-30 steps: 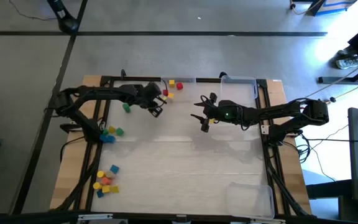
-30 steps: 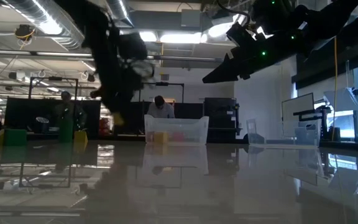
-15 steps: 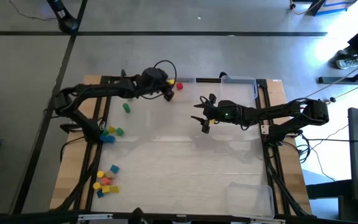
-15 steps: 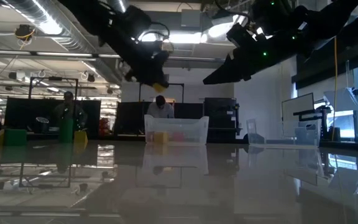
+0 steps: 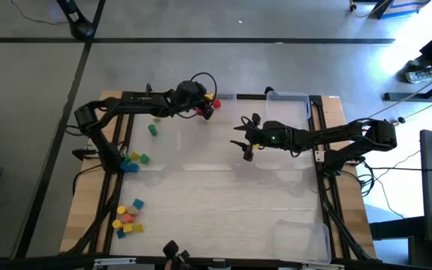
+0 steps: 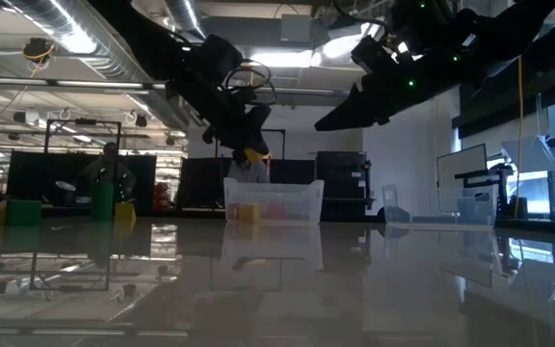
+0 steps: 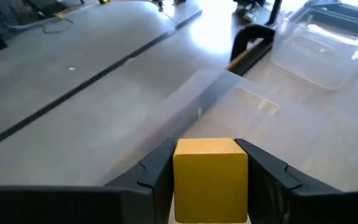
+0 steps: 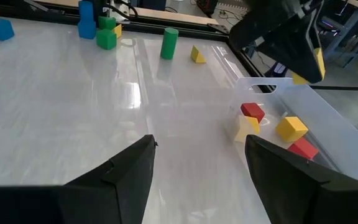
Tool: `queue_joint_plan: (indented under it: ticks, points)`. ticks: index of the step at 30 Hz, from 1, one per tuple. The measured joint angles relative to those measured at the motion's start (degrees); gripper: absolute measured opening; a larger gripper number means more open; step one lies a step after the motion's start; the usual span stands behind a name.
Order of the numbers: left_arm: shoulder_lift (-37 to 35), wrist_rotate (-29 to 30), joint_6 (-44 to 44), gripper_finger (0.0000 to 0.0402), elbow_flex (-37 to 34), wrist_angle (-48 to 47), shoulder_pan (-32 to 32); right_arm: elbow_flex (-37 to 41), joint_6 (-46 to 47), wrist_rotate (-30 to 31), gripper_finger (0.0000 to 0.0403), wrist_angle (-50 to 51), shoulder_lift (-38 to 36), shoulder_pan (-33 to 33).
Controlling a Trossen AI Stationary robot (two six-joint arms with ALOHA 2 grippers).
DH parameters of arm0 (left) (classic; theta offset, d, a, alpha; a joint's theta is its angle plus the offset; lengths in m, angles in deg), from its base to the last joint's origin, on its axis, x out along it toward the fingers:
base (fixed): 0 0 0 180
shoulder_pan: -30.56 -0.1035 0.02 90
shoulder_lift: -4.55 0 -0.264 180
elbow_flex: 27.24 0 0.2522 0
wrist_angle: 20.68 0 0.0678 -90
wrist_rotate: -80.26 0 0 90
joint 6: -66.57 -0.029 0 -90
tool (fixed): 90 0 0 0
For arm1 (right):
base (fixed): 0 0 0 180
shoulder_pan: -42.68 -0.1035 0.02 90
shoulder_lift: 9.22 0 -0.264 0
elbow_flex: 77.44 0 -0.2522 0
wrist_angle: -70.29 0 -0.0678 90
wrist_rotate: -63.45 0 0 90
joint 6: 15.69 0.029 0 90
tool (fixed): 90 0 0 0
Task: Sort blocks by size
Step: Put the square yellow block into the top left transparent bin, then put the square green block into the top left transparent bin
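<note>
A clear plastic tray (image 5: 291, 105) sits at the table's far edge, another (image 5: 302, 238) at the near right corner. Beyond the white table (image 5: 223, 202) (glossy enough to mirror the ceiling lights) a person (image 6: 249, 170) stands at a bench.

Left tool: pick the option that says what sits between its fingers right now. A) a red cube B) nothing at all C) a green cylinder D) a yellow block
D: in the left wrist view a yellow block sits squarely between the left tool's two dark fingers, above the clear tray at the table's far edge.
</note>
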Motion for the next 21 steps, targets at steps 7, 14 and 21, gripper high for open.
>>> queue_joint_plan:
  ticks: [7, 14, 21]
  points:
    - [-0.3, -2.12, 0.36, 0.0141, 2.45, -6.01, -0.88, 0.0, -0.02, -0.02, 0.025, -0.11, 0.0, 0.0]
    - [-0.3, -7.55, -0.05, 0.0204, 3.23, -5.87, -0.81, 0.0, 0.05, 0.01, 0.025, -0.17, 0.0, 0.0]
    - [-0.21, -7.5, -1.48, 0.0261, 3.26, -1.49, -1.25, 0.0, 0.18, 0.0, 0.025, -0.04, 0.0, 0.0]
